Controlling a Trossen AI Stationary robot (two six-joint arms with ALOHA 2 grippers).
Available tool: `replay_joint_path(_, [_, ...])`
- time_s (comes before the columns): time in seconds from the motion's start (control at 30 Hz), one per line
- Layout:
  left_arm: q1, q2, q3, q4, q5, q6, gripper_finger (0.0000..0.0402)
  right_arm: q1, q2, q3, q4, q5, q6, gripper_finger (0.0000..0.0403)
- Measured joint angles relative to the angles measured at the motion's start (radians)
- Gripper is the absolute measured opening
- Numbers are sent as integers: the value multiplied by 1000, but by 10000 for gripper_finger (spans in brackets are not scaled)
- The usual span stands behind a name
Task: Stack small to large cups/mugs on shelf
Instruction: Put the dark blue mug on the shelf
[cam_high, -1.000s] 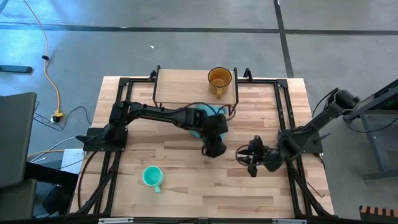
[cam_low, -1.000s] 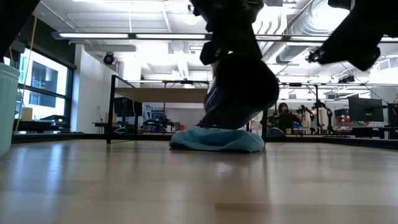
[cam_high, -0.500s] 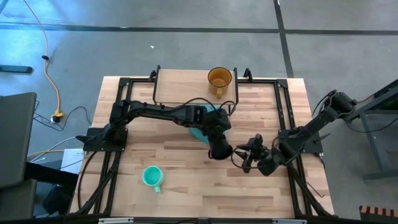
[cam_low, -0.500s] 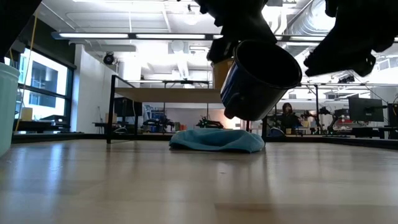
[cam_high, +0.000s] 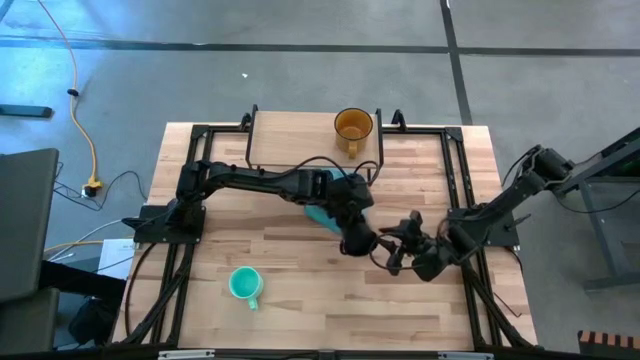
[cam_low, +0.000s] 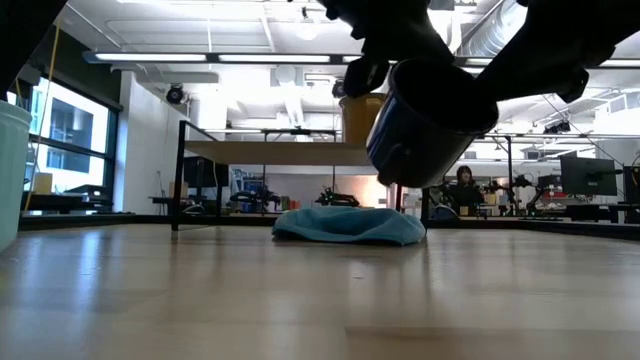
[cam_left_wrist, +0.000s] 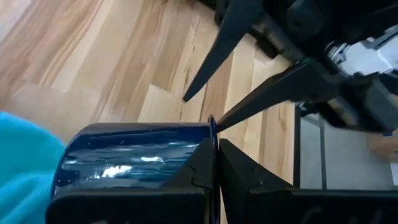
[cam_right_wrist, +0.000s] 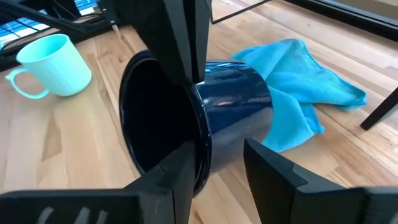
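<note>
The glossy dark navy mug (cam_right_wrist: 205, 118) is held tilted above the light wood-plank table (cam_high: 300, 300), its rim pinched by the closed left gripper (cam_left_wrist: 214, 165). The right gripper (cam_right_wrist: 214, 171) is partly open around that rim, a crumpled light blue cloth (cam_right_wrist: 305, 87) just beyond. An office with ceiling lights (cam_low: 210, 57) is seen behind.

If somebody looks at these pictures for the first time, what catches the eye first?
The dark navy mug hangs tilted above the table's middle, its rim pinched by the left claw, while the open right claw straddles that rim. Behind it lies a blue cloth, and an amber mug stands on the shelf.
</note>
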Motion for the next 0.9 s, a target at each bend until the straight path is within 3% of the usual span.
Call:
replay_joint_path(0.3, [0, 0, 0, 58, 5, -23, 0, -18, 0, 0, 0, -10, 2, 120])
replay_joint_path(0.53, [0, 1, -2, 67, 5, -28, 1, -17, 0, 1, -3, -54, 2, 13])
replay_joint_path(0.9, [-3, 0, 0, 43, 8, 48, 1, -13, 0, 1, 6, -114, 47, 4])
